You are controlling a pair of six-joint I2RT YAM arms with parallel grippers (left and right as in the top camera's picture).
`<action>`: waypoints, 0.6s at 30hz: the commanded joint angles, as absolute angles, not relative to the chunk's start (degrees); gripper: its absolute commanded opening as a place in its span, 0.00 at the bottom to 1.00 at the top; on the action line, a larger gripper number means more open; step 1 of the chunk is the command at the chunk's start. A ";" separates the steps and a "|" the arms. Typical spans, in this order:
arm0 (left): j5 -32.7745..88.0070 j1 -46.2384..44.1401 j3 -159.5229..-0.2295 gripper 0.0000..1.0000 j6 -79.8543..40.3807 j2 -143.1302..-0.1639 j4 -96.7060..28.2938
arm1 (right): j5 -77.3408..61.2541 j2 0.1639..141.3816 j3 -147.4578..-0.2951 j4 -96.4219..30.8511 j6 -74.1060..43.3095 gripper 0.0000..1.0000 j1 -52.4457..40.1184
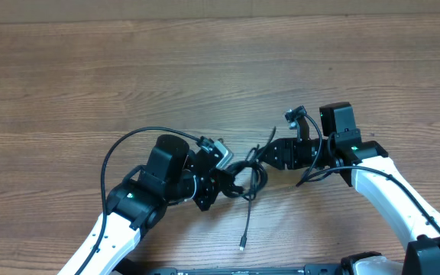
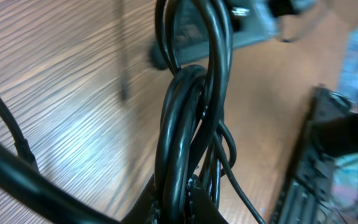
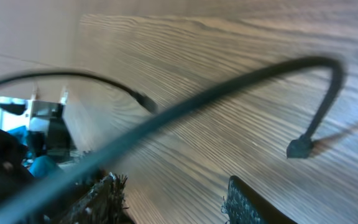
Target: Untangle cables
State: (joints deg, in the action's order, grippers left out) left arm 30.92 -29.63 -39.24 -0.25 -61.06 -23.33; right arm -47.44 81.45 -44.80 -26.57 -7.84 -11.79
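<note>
At mid-frame well above the wood tabletop point(image 1: 205, 69), the left tool point(image 1: 231, 180) is clenched on the knotted cables point(image 1: 252, 173), one plug end trailing toward the lower edge. The right tool point(image 1: 266, 156) faces them, jaws apart. Untangling appears under way; next, the right tool likely needs to catch a single strand.

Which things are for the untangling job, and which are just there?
For the job: cables, bunched in the middle; one loose plug end.
Just there: wooden table; thick wire looping off the left arm.
</note>
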 commanded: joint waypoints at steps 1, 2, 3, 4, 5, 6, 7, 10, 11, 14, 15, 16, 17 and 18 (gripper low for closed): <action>21.52 -30.02 -39.57 0.05 -5.45 -60.73 -24.10 | -45.84 81.56 -44.69 -27.16 -5.69 0.52 -12.25; 19.92 -30.02 -39.57 0.04 -6.11 -60.75 -24.62 | -46.83 81.56 -44.69 -27.16 -4.82 0.52 -12.25; 18.28 -30.02 -39.57 0.04 -6.79 -60.75 -25.28 | -48.21 81.56 -44.69 -27.07 -3.99 0.52 -12.25; 17.15 -30.02 -39.57 0.05 -7.40 -60.75 -26.02 | -49.65 81.56 -44.69 -26.50 -3.99 0.52 -12.25; 17.17 -30.02 -39.57 0.04 -7.35 -60.75 -26.39 | -50.65 81.56 -44.69 -25.98 -3.99 0.52 -12.25; 17.19 -30.02 -39.57 0.04 -7.35 -60.75 -26.76 | -51.88 81.56 -44.69 -25.21 -3.99 0.53 -12.25; 17.52 -30.02 -39.57 0.04 -7.31 -60.75 -27.05 | -53.65 81.56 -44.69 -24.03 -4.03 0.56 -12.25; 18.37 -30.02 -39.57 0.05 -7.31 -60.75 -26.94 | -56.77 81.56 -44.69 -21.74 -4.05 0.59 -12.60; 18.85 -30.02 -39.57 0.04 -7.29 -60.75 -26.74 | -56.66 81.56 -44.69 -21.39 -4.10 0.59 -12.95; 21.32 -30.02 -39.57 0.04 -7.07 -60.75 -25.61 | -54.50 81.58 -44.69 -21.37 -4.10 0.59 -14.15; 22.98 -30.02 -39.57 0.04 -6.15 -60.75 -25.06 | -53.34 81.58 -44.69 -21.34 -4.10 0.59 -14.57; 24.62 -30.02 -39.57 0.05 -5.06 -60.75 -24.64 | -52.27 81.58 -44.69 -21.28 -4.10 0.59 -14.94; 26.61 -30.02 -39.57 0.04 -3.66 -60.75 -24.27 | -51.13 81.58 -44.69 -21.15 -4.14 0.59 -15.27; 28.23 -30.02 -39.57 0.04 -2.50 -60.75 -24.10 | -50.65 81.58 -44.69 -21.04 -4.27 0.58 -15.44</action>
